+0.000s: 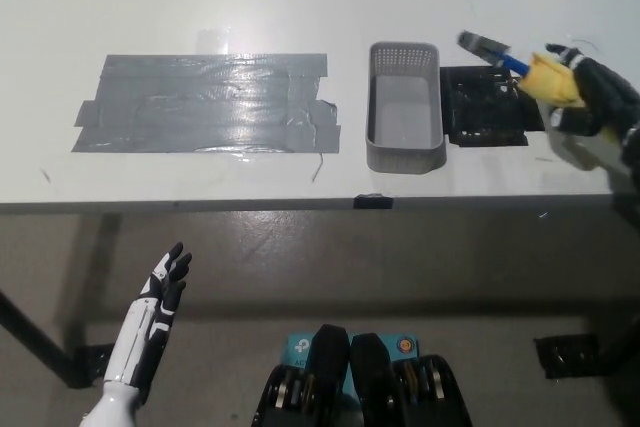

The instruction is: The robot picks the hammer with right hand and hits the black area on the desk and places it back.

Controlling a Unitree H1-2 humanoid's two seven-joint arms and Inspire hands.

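Single head view, looking steeply down from above the near edge of the desk (pixel 300 7), desk filling the far half, floor nearer.

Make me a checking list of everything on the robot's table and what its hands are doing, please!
Surface: white desk, bare at the far side.
Job's things: hammer with yellow grip, blue neck and metal head, held over the black area; whether it touches is not clear. Grey basket holds nothing, beside the black area.
Clutter: wide patch of grey tape stuck flat at the desk's left part.
Hands: right hand shut on the hammer's grip; left hand open, resting low below the desk edge.
Cables: nothing seen.
Surroundings: grey floor under the desk, a dark desk leg at lower left.
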